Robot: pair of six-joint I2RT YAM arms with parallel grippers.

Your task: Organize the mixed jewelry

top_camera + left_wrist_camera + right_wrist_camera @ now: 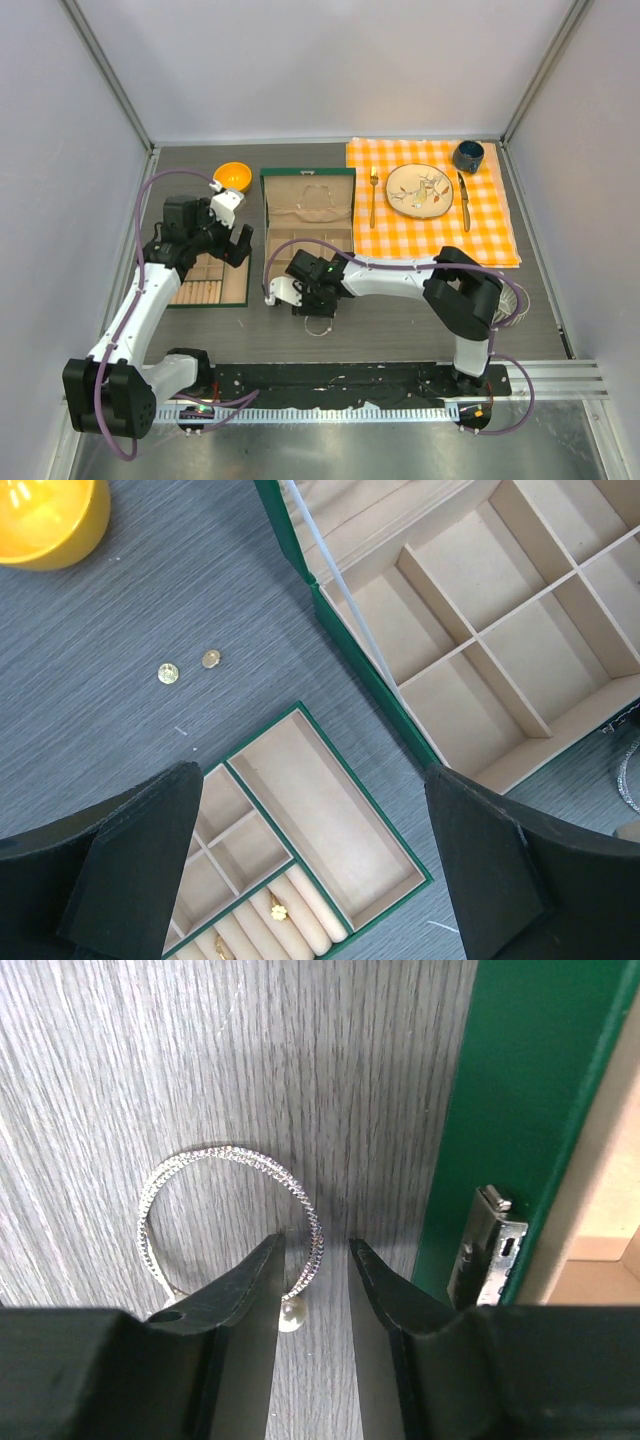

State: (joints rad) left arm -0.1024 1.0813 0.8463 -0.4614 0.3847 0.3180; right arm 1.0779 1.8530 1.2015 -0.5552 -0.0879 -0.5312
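The step looks like picking up the bangle [228,1150]: the right gripper [315,1247], slightly spread, straddles its rim on the bench [120,1050], so next it should pinch and lift.

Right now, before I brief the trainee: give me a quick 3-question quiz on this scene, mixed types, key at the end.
1. True or false: the right gripper straddles the rim of the bangle.
2. The two loose studs lie: A) in the tray, B) on the table, C) in the bowl.
3. Fill in: the left gripper is ___ (open/shut).
Key: 1 true; 2 B; 3 open.
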